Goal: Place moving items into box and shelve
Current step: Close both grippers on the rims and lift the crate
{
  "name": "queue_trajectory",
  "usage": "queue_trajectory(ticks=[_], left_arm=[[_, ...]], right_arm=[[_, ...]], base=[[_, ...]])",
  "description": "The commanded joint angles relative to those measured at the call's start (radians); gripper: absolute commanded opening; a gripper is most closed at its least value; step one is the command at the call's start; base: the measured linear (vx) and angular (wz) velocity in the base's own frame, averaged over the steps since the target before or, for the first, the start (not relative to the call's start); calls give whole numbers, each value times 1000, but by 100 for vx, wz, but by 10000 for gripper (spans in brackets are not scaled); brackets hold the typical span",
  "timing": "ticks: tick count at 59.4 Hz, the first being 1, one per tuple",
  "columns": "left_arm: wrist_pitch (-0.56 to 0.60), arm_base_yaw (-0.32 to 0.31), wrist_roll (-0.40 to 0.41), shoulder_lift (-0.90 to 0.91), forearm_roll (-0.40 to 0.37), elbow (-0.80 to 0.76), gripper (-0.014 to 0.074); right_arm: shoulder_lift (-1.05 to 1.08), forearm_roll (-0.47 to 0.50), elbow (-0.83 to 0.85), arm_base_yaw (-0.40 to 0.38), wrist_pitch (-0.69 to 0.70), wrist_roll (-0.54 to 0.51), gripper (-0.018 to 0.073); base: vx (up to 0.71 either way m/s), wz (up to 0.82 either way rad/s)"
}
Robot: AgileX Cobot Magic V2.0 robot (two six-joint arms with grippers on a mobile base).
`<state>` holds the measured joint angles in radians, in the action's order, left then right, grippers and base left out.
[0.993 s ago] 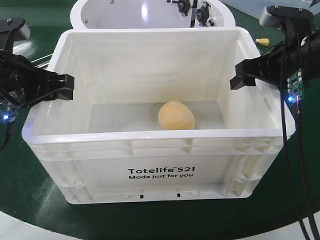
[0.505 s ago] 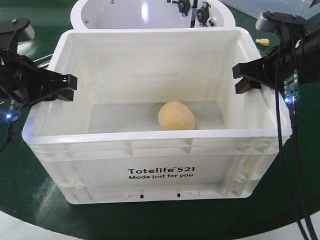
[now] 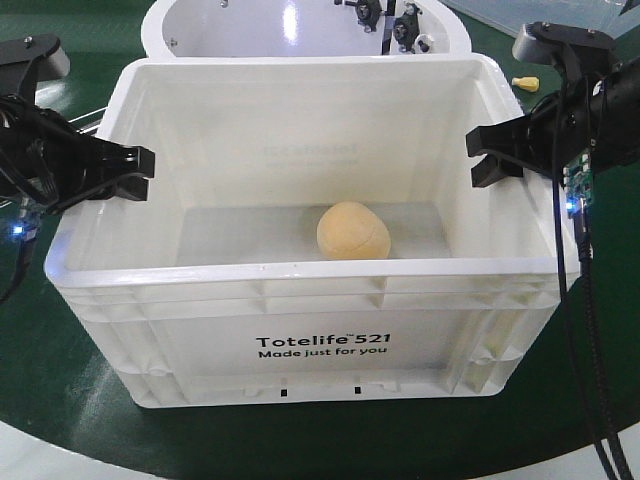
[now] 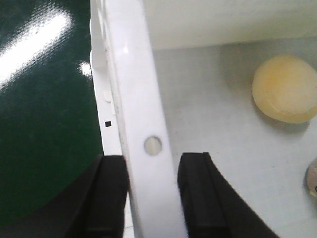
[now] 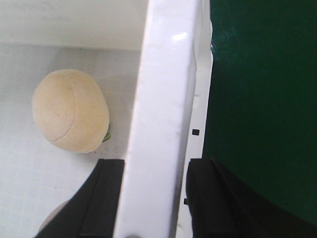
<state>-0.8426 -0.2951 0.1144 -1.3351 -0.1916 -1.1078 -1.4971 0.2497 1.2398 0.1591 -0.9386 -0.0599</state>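
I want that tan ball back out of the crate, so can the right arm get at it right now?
Probably not straight away. The right gripper is clamped astride the right wall of the crate. Once it lets go and lifts, the tan ball lies uncovered on its floor.

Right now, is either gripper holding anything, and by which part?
The white crate, by its side rims: the left gripper straddles the left wall's rim, the right gripper the right wall's, each seemingly clamped on it.
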Motion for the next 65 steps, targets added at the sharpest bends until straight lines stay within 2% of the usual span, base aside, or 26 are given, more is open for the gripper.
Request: queue_trajectory(ticks=[1,28,40,65], left_arm=[[88,-6,-5,23,-24,-46,-8],[16,-6,-21,102,-27,-172,-8],[10,-6,-21,169,-57,-171,-8],[13,-6,-21,269,-60,-171,-7]], right_arm=[[58,27,21,1,36,20,-6],[210,43,21,1,92,19,-6],[273,41,21,1,117,20,-6],[356,42,21,1,114,20,-6]], base=[[0,0],[0,0],[0,0],[0,0]])
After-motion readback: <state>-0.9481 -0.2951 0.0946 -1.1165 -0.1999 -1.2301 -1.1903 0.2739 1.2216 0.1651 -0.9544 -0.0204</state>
